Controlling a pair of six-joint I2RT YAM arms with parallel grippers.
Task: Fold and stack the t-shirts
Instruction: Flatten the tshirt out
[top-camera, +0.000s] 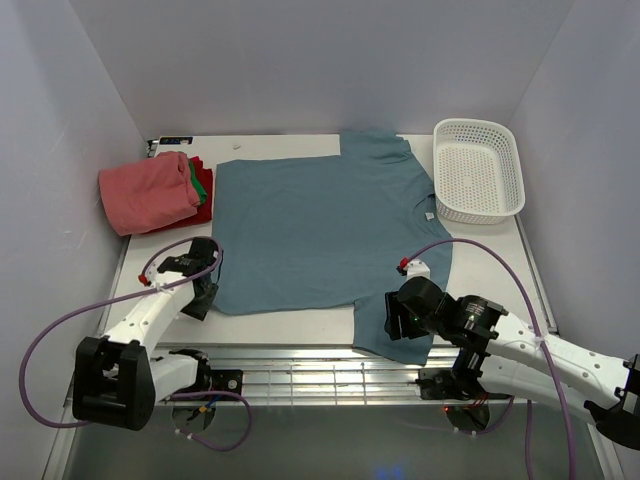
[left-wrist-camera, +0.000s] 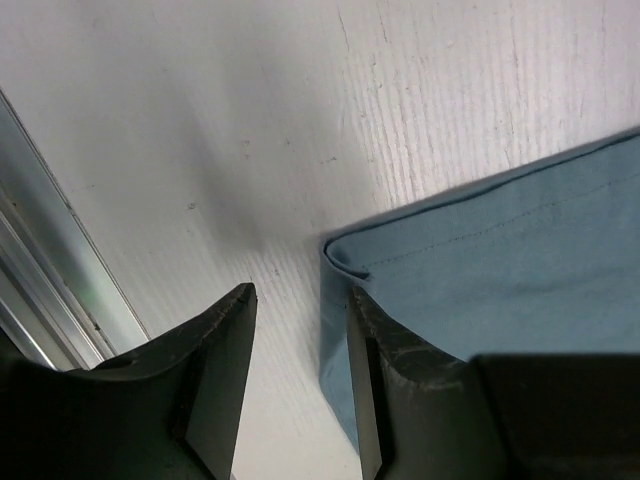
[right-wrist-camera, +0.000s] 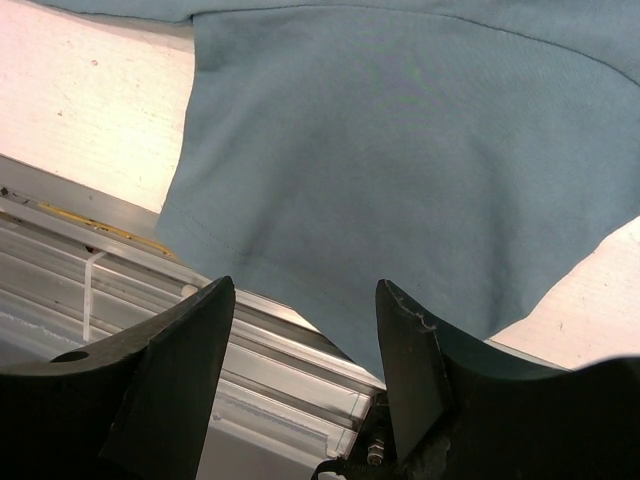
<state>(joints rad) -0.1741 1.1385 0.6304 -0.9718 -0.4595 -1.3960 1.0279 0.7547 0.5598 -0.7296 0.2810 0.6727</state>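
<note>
Soft teal t-shirt (top-camera: 310, 235) spread flat on white table (top-camera: 290, 147).
Wrist views alone show parted jaws: left gripper (left-wrist-camera: 300, 390) at the stitched hem corner, right gripper (right-wrist-camera: 300, 350) over the sleeve.

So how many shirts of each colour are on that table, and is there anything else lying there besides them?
Dusty teal-blue cotton t-shirt, spread flat: 1
Salmon-pink folded t-shirt, top of the pile: 1
Green folded t-shirt, only its edge showing: 1
Red folded t-shirt, only its edge showing: 1
White plastic mesh basket: 1
Total: 5 things, 4 of them shirts.
</note>
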